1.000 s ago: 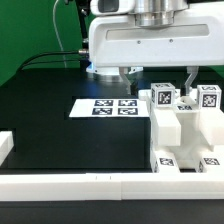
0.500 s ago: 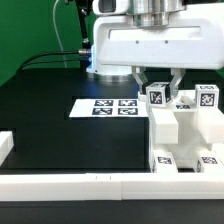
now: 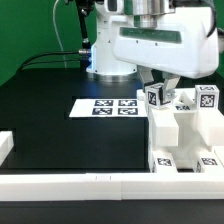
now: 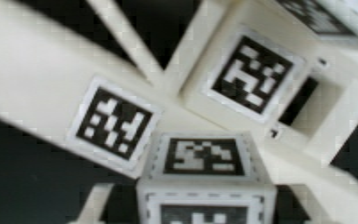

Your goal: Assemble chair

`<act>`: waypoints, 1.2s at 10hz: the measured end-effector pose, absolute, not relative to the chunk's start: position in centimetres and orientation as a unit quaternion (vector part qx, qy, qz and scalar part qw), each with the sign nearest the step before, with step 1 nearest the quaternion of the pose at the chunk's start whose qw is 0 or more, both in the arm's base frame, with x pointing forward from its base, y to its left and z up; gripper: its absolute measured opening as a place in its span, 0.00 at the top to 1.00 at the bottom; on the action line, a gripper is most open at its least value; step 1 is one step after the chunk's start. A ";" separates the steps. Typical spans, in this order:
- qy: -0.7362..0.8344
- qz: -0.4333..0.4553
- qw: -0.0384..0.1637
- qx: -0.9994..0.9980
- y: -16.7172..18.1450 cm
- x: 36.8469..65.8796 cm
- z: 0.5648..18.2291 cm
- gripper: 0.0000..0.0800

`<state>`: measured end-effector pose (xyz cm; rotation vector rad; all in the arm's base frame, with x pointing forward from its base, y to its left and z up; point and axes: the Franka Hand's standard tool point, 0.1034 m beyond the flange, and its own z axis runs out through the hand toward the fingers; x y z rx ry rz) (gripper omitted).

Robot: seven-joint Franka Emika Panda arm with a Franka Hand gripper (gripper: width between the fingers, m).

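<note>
The chair is a group of white blocky parts [image 3: 185, 130] with black-and-white tags, standing at the exterior view's right. My gripper [image 3: 157, 92] hangs over its top left corner and is shut on a small tagged block [image 3: 155, 97], which looks turned about the vertical. The hand points almost straight down. A second tagged block [image 3: 207, 97] stands on the right of the structure. In the wrist view the held block [image 4: 202, 160] sits between my fingers [image 4: 112, 203], with other tagged white parts [image 4: 247, 75] close behind it.
The marker board [image 3: 108, 106] lies flat on the black table left of the chair parts. A long white rail [image 3: 80, 185] edges the table's front, with a short piece [image 3: 5, 146] at the left. Cables run behind the arm's base.
The open fingers shut on the small tagged block. Since then the hand has twisted about the vertical, the block turning with it.
</note>
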<state>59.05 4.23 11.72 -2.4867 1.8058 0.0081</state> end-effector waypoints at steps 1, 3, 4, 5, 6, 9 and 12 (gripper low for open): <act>0.647 0.005 0.034 -0.762 4.4 59.0 11.7 0.65; 0.710 0.009 0.036 -0.703 4.5 59.0 11.7 0.65; 0.709 0.009 0.036 -0.704 4.5 59.0 11.7 0.65; 0.701 0.009 0.036 -0.713 4.5 59.0 11.7 0.65; 0.689 0.008 0.036 -0.724 4.6 59.0 11.6 0.65; 0.519 -0.007 0.036 -0.854 5.3 59.2 11.7 0.23; 0.420 -0.012 0.035 -0.907 5.2 59.2 11.7 0.19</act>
